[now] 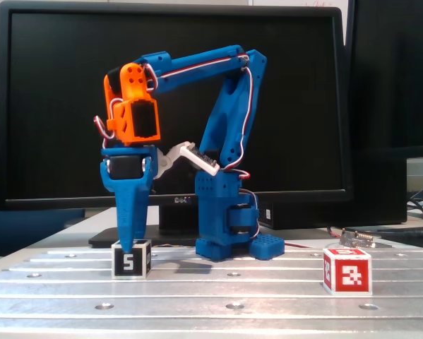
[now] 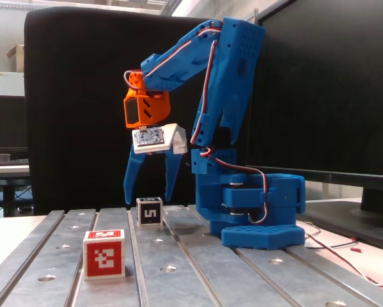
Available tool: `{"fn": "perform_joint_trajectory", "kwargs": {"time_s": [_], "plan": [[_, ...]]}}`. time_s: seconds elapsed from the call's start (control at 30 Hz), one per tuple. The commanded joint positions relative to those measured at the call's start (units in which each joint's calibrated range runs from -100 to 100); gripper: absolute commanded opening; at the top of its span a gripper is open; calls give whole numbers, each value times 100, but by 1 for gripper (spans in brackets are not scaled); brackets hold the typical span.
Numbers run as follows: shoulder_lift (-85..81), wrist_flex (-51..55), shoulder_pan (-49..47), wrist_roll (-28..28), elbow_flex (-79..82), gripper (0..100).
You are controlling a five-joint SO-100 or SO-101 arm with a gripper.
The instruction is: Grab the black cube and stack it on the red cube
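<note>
— While the blue-and-orange printed arm hangs nose-down over the ribbed metal table point(image 1: 267, 300), where does the small black cube with the white "5" and white edges point(image 1: 131, 260) sit?

— On the table, directly under the two-finger blue gripper point(image 1: 128, 244). From the front fixed view the fingertips reach down to about its top edge. From the side fixed view the same cube point(image 2: 149, 211) lies below the gap between the spread fingers point(image 2: 130, 182).

— So the fingers are apart?

— Yes, splayed wide enough to straddle the cube, and holding nothing. I'd judge that spread is there so the tips can drop down either side of it.

— Is it touching the cube yet?

— Hard to say; in the front view the tip overlaps the cube's top, but the side view suggests the tips are a little above it and perhaps somewhat behind.

— And the small red cube with the white blocky marker point(image 1: 347, 270)?

— Well apart, on the right of the front view; in the side view it point(image 2: 104, 254) stands nearer the camera. It sits flat and square, which should make a fair base for stacking.
</note>
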Motion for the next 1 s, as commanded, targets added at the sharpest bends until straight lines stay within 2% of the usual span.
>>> {"fn": "perform_joint_trajectory", "kwargs": {"time_s": [0.0, 0.57, 0.97], "plan": [[-32, -279, -24, 15, 116, 28], [-15, -1365, -120, 15, 1047, 28], [-15, -1408, -150, 15, 1002, 28]]}}
